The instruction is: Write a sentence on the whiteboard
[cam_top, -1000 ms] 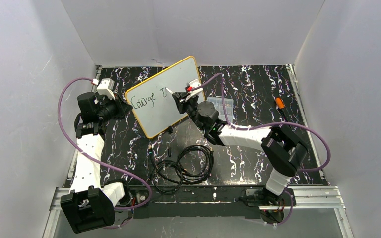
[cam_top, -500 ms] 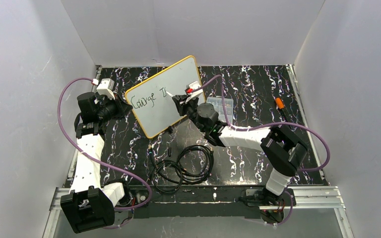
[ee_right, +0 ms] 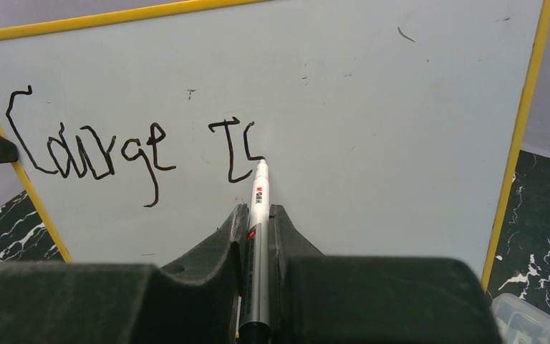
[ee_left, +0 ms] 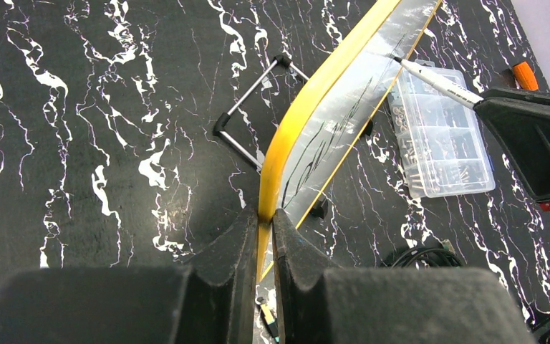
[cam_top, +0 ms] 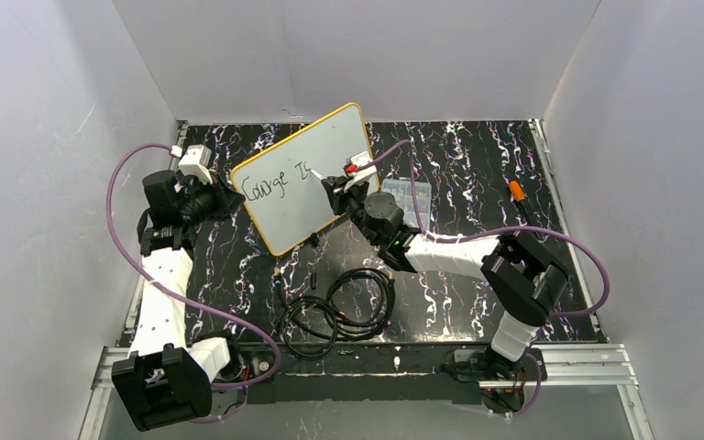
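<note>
The whiteboard, white with a yellow-orange rim, stands tilted at the middle of the table. My left gripper is shut on its left edge; in the left wrist view the yellow rim runs straight into the left gripper. My right gripper is shut on a silver-white marker, whose tip touches the whiteboard. The sentence reads "Courge I" followed by one unfinished stroke by the marker tip. From above, the right gripper sits in front of the board's right half, next to the sentence.
A clear compartmented plastic box lies right of the board, with an orange object farther right. Coiled black cables lie in front of the arms. A thin metal stand shows behind the board. White walls enclose the table.
The marker tip has shifted slightly right and a new stroke has appeared after the "I". The left arm and the board have stayed still.
</note>
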`<state>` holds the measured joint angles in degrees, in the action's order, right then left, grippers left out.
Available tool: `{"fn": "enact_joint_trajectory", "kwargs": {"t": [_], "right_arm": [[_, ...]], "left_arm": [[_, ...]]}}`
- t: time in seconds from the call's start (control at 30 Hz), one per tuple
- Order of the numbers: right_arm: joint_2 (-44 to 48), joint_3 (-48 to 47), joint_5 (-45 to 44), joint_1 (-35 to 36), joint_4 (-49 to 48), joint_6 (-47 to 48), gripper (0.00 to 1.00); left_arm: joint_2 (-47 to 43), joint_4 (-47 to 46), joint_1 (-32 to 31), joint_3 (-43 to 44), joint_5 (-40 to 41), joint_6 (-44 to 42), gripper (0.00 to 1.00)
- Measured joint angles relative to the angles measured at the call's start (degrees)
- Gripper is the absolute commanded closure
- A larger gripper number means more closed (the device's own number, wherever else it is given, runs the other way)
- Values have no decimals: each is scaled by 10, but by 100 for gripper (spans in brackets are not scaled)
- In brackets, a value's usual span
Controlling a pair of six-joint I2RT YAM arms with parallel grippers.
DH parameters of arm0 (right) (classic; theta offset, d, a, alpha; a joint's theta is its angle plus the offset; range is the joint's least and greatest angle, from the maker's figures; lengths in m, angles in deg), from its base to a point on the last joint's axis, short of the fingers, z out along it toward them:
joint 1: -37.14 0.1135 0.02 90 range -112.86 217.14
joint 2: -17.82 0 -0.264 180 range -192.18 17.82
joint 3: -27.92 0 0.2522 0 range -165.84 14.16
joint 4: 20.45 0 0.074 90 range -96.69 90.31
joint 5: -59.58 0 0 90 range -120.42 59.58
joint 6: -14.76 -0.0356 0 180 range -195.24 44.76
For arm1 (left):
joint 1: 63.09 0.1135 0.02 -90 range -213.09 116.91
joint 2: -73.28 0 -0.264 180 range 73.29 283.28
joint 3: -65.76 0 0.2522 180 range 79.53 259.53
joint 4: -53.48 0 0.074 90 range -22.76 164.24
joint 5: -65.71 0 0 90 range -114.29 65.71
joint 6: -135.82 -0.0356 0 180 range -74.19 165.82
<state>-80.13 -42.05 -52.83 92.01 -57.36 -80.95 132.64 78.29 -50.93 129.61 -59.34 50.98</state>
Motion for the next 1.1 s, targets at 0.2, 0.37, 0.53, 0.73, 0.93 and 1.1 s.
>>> {"fn": "enact_joint_trajectory", "kwargs": {"t": [0.2,0.37,0.53,0.73,0.93,1.1], "right_arm": [[0,0,-4,0,0,9,99],[0,-3,-5,0,0,16,99],[0,-8,-6,0,-1,18,99],[0,-19,-3,0,0,20,99],[0,-25,3,0,-1,19,99],[0,-26,6,0,-1,19,99]], "left_arm": [[0,0,0,0,0,0,100],[0,0,0,0,0,0,100],[0,0,0,0,0,0,100],[0,0,0,0,-1,0,100],[0,0,0,0,-1,0,100],[0,0,0,0,-1,0,100]]}}
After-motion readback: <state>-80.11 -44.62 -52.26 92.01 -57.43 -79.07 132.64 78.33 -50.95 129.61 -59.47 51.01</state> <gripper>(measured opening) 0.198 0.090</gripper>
